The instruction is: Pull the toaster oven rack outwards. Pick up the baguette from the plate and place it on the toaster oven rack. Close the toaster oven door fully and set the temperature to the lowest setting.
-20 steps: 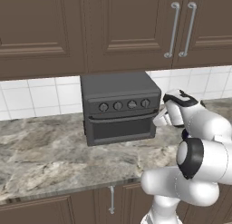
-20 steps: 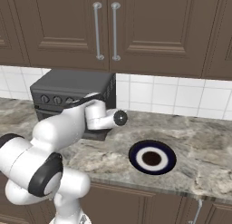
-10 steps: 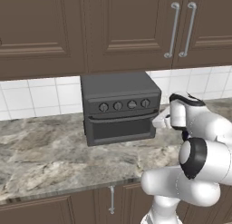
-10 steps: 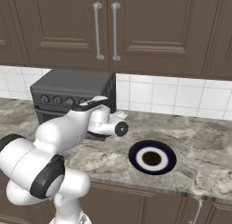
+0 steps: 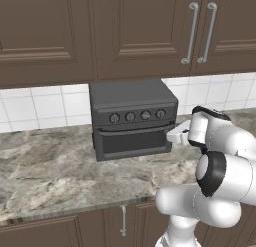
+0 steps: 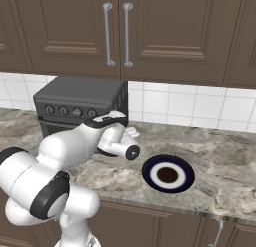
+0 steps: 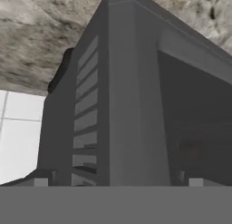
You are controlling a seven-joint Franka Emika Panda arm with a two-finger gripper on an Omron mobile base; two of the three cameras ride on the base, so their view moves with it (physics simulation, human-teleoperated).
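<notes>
The toaster oven point(image 5: 132, 118) stands on the counter against the tiled wall, with its four knobs point(image 5: 137, 116) in a row. The toaster oven door point(image 5: 134, 143) is shut, so the toaster oven rack is hidden behind it. My gripper point(image 5: 176, 136) hovers just off the oven's right side at door height, open and holding nothing. In the hand view the oven's vented side wall point(image 7: 86, 105) is close ahead, and the gripper point(image 7: 118, 182) has its tips far apart. The plate point(image 6: 168, 173) lies on the counter right of the oven. The baguette is out of view.
Dark wood wall cabinets point(image 5: 135, 31) hang low over the oven. The marble counter point(image 5: 45, 166) stretches left of the oven and ends at a front edge point(image 5: 75, 208). My white arm point(image 6: 75, 146) crosses in front of the oven in the right base view.
The hand has sunk a little beside the oven's right side and turned slightly. The oven, door and plate have not moved.
</notes>
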